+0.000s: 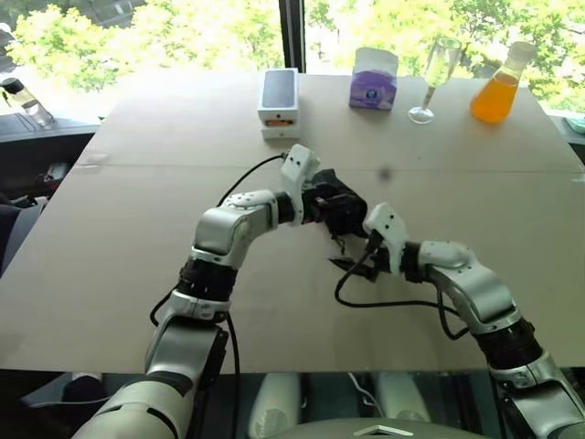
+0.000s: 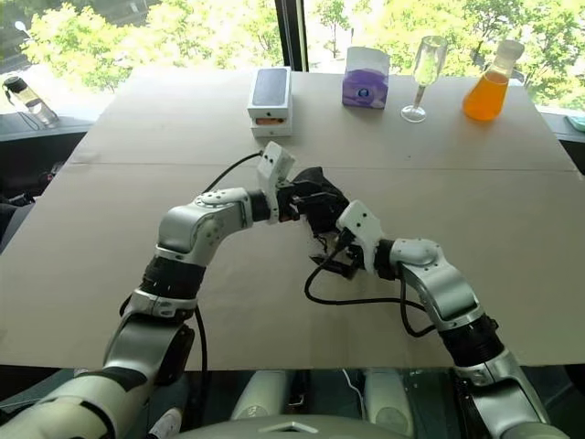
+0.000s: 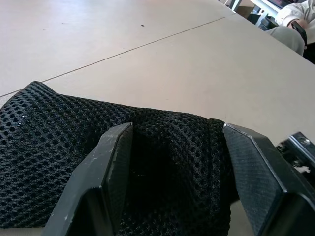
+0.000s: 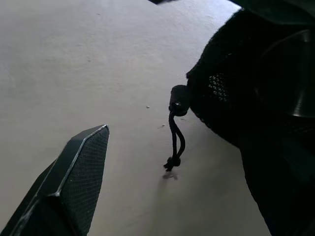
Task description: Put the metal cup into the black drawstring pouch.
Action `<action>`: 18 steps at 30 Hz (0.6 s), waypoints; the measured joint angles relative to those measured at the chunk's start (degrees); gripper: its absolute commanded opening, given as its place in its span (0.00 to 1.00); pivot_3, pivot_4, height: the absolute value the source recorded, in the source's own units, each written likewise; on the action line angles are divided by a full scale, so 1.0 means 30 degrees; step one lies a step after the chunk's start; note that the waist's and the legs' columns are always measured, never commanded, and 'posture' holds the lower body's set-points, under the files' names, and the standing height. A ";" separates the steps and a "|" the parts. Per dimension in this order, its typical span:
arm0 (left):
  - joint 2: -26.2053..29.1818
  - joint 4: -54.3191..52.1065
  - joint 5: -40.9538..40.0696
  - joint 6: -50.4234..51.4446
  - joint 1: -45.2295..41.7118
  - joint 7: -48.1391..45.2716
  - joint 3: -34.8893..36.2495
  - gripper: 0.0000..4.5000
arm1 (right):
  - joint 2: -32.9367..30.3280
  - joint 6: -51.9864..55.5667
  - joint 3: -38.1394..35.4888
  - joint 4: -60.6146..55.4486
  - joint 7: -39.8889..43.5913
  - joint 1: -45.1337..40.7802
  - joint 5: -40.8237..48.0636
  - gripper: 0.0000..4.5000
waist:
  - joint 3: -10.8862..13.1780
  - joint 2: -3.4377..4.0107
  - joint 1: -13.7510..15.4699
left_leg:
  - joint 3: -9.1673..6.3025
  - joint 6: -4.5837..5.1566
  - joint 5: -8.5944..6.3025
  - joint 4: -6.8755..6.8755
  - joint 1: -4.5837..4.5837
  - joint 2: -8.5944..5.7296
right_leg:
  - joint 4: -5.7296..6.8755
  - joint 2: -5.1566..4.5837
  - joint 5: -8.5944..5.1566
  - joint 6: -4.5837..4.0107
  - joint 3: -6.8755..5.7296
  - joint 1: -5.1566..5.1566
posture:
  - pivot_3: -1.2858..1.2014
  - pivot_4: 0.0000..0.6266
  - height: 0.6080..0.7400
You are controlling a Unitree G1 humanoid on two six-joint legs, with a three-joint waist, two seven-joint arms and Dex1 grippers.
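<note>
Between the fingers point(image 3: 110, 172) of the left gripper point(image 3: 177, 172) the black mesh pouch point(image 3: 49, 147) is clamped, lifted off the table point(image 1: 119, 256). Just beside it, the right gripper point(image 4: 182, 162) is spread wide, nothing grasped; the pouch's cord point(image 4: 174, 142) dangles between its fingers. The cup cannot be made out.

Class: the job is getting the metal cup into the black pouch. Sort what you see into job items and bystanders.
Job items: black drawstring pouch, left gripper closed around it, right gripper open beside it.

Bystanders: boxed phone, purple tissue box, stemmed glass, orange flask.
</note>
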 measured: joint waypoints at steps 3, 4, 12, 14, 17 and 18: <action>0.1149 -0.1190 -0.1299 0.0386 0.0811 -0.1442 0.0781 0.67 | -0.0076 0.0165 0.0115 -0.0188 -0.0055 0.0059 -0.0133 0.92 | 0.0008 0.0005 -0.0054 | -0.0001 0.0000 -0.0001 -0.0011 -0.0029 0.0011 | -0.0006 -0.0001 0.0000 -0.0001 0.0000 -0.0035 | 0.52 0.24 0.98; 0.1448 -0.1425 -0.1511 0.0479 0.0888 -0.1716 0.1077 0.67 | -0.0155 0.0244 0.0085 -0.0332 -0.0070 0.0174 -0.0135 0.92 | 0.0008 0.0005 -0.0062 | -0.0002 0.0000 -0.0001 -0.0019 -0.0027 0.0012 | -0.0006 -0.0002 -0.0001 -0.0001 0.0001 -0.0035 | 0.52 0.24 0.98; 0.6708 -0.6061 -0.4235 0.0451 0.4648 -0.5874 0.4179 0.67 | -0.0768 0.2175 -0.0861 -0.3809 -0.1109 0.2880 0.0487 0.92 | 0.0012 0.0010 -0.0154 | -0.0003 -0.0004 -0.0002 -0.0036 -0.0017 0.0017 | -0.0033 -0.0016 -0.0004 -0.0002 -0.0009 -0.0021 | 0.52 0.24 0.98; 0.7270 -0.6728 -0.4219 -0.0556 0.6078 -0.6643 0.4313 0.67 | -0.0542 0.2606 -0.1078 -0.4443 -0.1543 0.3078 0.0771 0.92 | 0.0012 0.0010 -0.0164 | 0.0001 -0.0006 -0.0001 -0.0032 -0.0009 0.0019 | -0.0031 -0.0013 -0.0005 -0.0004 -0.0005 -0.0022 | 0.52 0.24 0.98; 0.8370 -0.7181 -0.4338 -0.1403 0.8026 -0.7990 0.4810 0.67 | -0.0297 0.3065 -0.1420 -0.4820 -0.2258 0.3272 0.0845 0.92 | 0.0014 0.0013 -0.0188 | 0.0001 -0.0010 0.0001 -0.0034 -0.0009 0.0029 | -0.0026 -0.0005 -0.0010 -0.0012 -0.0014 -0.0025 | 0.52 0.24 0.98; 0.8831 -0.7275 -0.4449 -0.1691 0.8564 -0.8543 0.5103 0.67 | -0.0176 0.3201 -0.1419 -0.4828 -0.2472 0.3251 0.0848 0.92 | 0.0014 0.0013 -0.0200 | -0.0001 -0.0010 0.0001 -0.0034 -0.0009 0.0031 | -0.0025 -0.0004 -0.0014 -0.0019 -0.0018 -0.0026 | 0.52 0.24 0.98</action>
